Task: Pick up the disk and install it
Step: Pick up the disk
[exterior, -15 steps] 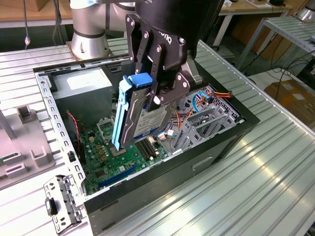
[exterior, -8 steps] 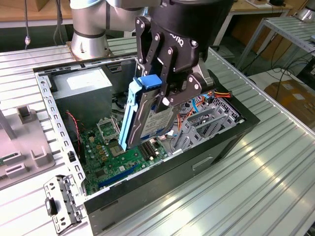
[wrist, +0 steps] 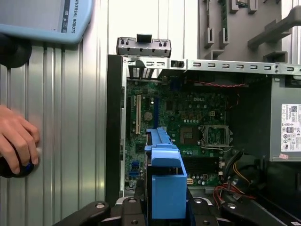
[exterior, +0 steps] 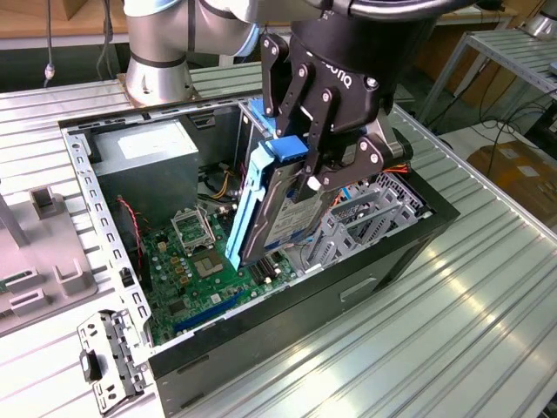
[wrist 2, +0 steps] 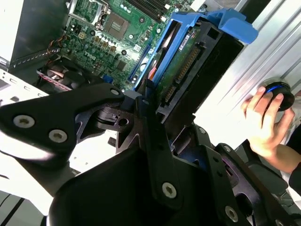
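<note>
The gripper [exterior: 306,174] has its jaws closed on the disk [exterior: 277,207], pinching the top of its blue frame. The disk hangs tilted over the open computer case [exterior: 87,187], above the motherboard [exterior: 187,261]. In the exterior view the metal drive cage [exterior: 370,213] lies at four o'clock from it. Doing this well, I judge, means squaring the disk to the cage and keeping its lower edge off the motherboard.

The disk [wrist: 164,183], seen by its blue carrier, is clamped between the black fingers of the gripper [wrist: 165,214] over the open computer case [wrist: 115,132]. The green motherboard [wrist: 188,117] and bare CPU socket [wrist: 215,135] are exposed. The grey power supply [wrist: 287,127] is seated at one end. A hand [wrist: 16,139] is rested on a dark knob [wrist: 9,169] on the ribbed table [wrist: 84,117].
</note>
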Controlling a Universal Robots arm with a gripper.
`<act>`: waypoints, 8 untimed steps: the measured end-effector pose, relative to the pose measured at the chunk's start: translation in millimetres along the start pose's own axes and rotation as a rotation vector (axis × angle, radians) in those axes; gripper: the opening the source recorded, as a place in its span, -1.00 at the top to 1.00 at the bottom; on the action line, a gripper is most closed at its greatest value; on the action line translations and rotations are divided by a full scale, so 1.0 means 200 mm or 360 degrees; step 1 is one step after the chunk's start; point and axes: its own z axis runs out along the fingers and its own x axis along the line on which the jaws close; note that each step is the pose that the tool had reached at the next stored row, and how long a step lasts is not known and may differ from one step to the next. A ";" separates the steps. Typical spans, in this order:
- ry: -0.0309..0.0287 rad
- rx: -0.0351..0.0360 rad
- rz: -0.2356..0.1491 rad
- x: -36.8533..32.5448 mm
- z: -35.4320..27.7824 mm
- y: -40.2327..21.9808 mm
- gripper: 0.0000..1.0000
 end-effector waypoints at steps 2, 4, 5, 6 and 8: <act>-0.00001 0.0000 0.0000 0.011 -0.001 -0.011 0.27; -0.00001 0.0000 0.0000 0.016 -0.001 -0.019 0.27; -0.00002 0.0000 0.0000 0.019 -0.001 -0.024 0.27; -0.00001 0.0000 0.0000 0.021 -0.001 -0.028 0.27; -0.00001 0.0000 0.0000 0.026 -0.002 -0.039 0.27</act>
